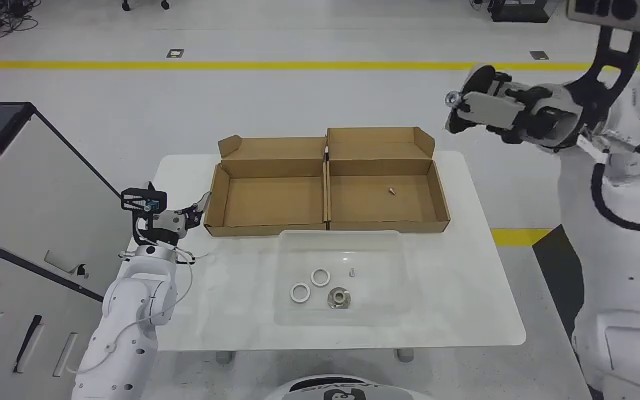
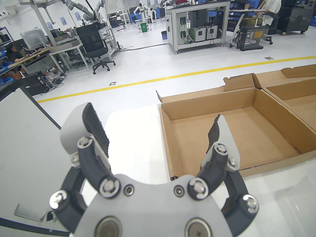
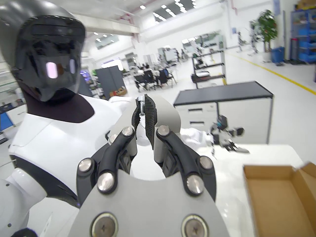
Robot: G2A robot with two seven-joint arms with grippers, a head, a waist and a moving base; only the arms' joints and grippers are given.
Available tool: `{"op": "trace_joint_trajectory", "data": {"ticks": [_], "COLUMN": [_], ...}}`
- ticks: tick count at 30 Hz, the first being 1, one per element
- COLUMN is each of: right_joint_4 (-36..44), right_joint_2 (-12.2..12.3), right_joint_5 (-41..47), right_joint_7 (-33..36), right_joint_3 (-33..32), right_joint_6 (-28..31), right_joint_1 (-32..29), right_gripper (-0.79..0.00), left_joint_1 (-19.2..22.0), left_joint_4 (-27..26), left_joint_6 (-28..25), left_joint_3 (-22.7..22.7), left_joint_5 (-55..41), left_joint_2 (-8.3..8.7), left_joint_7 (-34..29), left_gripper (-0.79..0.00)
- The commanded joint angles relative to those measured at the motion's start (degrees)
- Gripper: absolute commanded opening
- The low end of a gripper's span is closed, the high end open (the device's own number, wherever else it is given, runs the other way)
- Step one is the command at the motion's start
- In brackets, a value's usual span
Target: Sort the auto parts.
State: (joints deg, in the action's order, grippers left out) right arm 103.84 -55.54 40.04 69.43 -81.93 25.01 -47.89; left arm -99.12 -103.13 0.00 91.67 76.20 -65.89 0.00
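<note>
**Sorting Auto Parts: One Side Loaded, the Other Bare**

The right gripper hung in the air beyond the far right corner of the white rectangular table, well above its surface. Its two ribbed black pads were pinched tight on a small silver threaded bolt, held upright at their very tips.

The left gripper hung well above the table's left margin, just beside the outer wall of the left brown cardboard box. Its jaws stood wide apart, and nothing lay between them.

The left box and the right brown cardboard box lay side by side across the far half of the table. They were shallow, their inner walls touched, and their far flaps stood open. One small silver metal part rested near the middle of the right box's floor.

In front of the boxes, just beside their near walls and roughly centred on the seam between them, sat a shallow clear plastic tray. Four things lay in it, gathered toward its middle. A white plastic ring lay near a second white ring. A tiny pale screw sat apart on the right-hand side. A round grey metal fitting lay just in front of the first ring.
</note>
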Motion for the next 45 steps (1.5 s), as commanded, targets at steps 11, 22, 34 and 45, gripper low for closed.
{"op": "trace_joint_trajectory", "data": {"ticks": [11, 22, 34, 45], "right_joint_4": [-1.21, -9.38, -20.13, -27.20], "right_joint_2": [5.16, 9.36, 6.22, 2.31], "right_joint_5": [-39.42, -57.38, -63.35, -70.39], "right_joint_7": [18.57, 18.57, 16.90, 8.05], "right_joint_3": [3.24, 26.75, 44.59, 52.65], "right_joint_6": [-11.07, -8.73, -8.25, -11.98], "right_joint_1": [10.62, 23.99, 30.79, 27.90], "right_gripper": [-0.785, -0.785, -0.785, -0.785], "left_joint_1": [0.00, 0.00, 0.00, 0.00], "left_joint_4": [0.00, 0.00, 0.00, 0.00], "left_joint_6": [0.00, 0.00, 0.00, 0.00], "left_joint_3": [0.00, 0.00, 0.00, 0.00], "left_joint_5": [0.00, 0.00, 0.00, 0.00], "left_joint_2": [0.00, 0.00, 0.00, 0.00], "left_joint_7": [0.00, 0.00, 0.00, 0.00], "left_gripper": [0.000, 0.000, 0.000, 0.000]}}
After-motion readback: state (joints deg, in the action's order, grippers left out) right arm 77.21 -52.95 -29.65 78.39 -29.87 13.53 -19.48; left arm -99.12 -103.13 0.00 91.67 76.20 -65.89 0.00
